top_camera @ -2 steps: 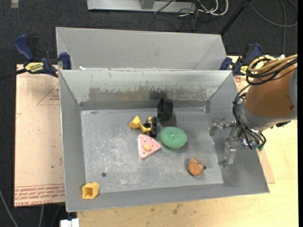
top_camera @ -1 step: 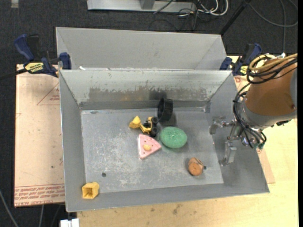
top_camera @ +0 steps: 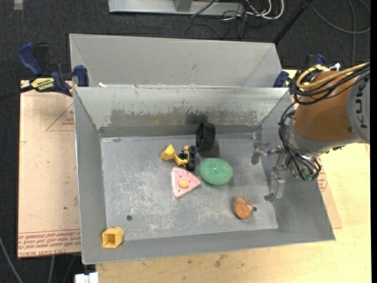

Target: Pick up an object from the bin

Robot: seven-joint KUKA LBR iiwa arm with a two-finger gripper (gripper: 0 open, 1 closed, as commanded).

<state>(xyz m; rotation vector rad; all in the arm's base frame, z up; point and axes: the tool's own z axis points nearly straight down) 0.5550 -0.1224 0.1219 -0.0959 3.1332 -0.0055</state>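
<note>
My gripper (top_camera: 265, 172) hangs over the right side of the bin, its two grey fingers spread apart and nothing between them, so it is open. A small brown, roundish lump (top_camera: 242, 208) lies on the bin floor just below and left of the lower finger (top_camera: 273, 188), apart from it. A green round, domed thing (top_camera: 215, 171) rests to the left of the gripper, well clear of the upper finger (top_camera: 257, 153).
Left of the green dome lie a pink wedge with a yellow spot (top_camera: 184, 183), a yellow and black toy (top_camera: 179, 154) and a black curved piece (top_camera: 205, 138) by the back wall. A small yellow block (top_camera: 112, 236) sits in the front left corner.
</note>
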